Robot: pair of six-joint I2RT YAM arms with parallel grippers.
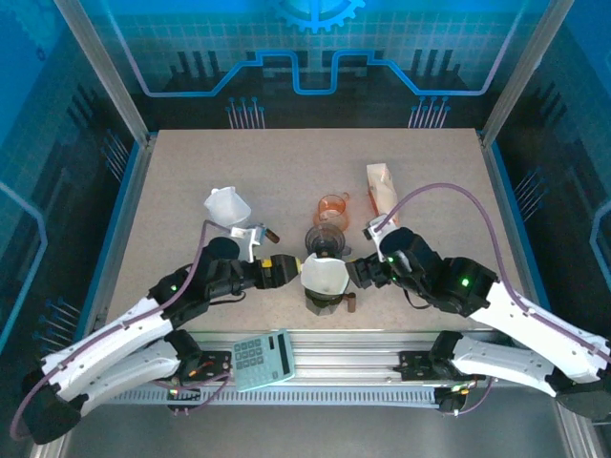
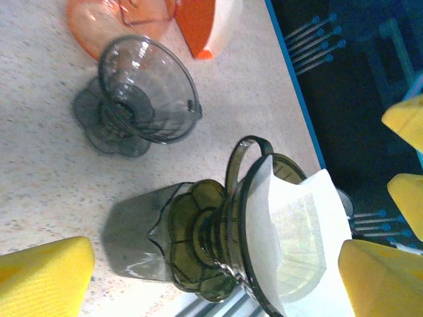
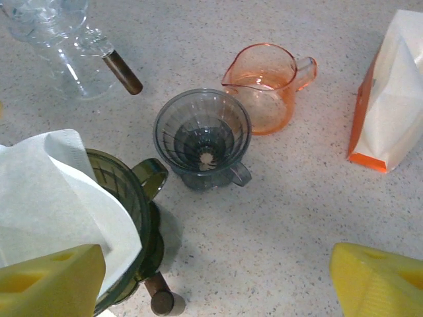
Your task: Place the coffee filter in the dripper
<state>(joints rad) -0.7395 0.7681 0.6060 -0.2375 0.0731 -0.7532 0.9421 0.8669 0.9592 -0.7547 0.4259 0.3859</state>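
The speckled beige tabletop [image 1: 191,162] carries a white plastic cone [image 1: 227,204], a clear glass carafe [image 1: 250,237], an orange translucent jug [image 1: 332,207], a smoky grey glass dripper [image 1: 323,239], an orange-and-white paper pouch [image 1: 381,185] and a grey glass server [image 2: 132,231].

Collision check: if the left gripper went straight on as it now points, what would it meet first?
Most likely the paper filter standing in the olive-green dripper, directly ahead of the left gripper; exact depth is unclear.

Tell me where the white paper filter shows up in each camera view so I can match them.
Top external: coffee filter low centre, just below the empty grey dripper.
Left wrist: lower right, inside the green dripper.
Right wrist: lower left, in the same dripper.
Shared landmark: the grey dripper, with the orange pitcher next to it.
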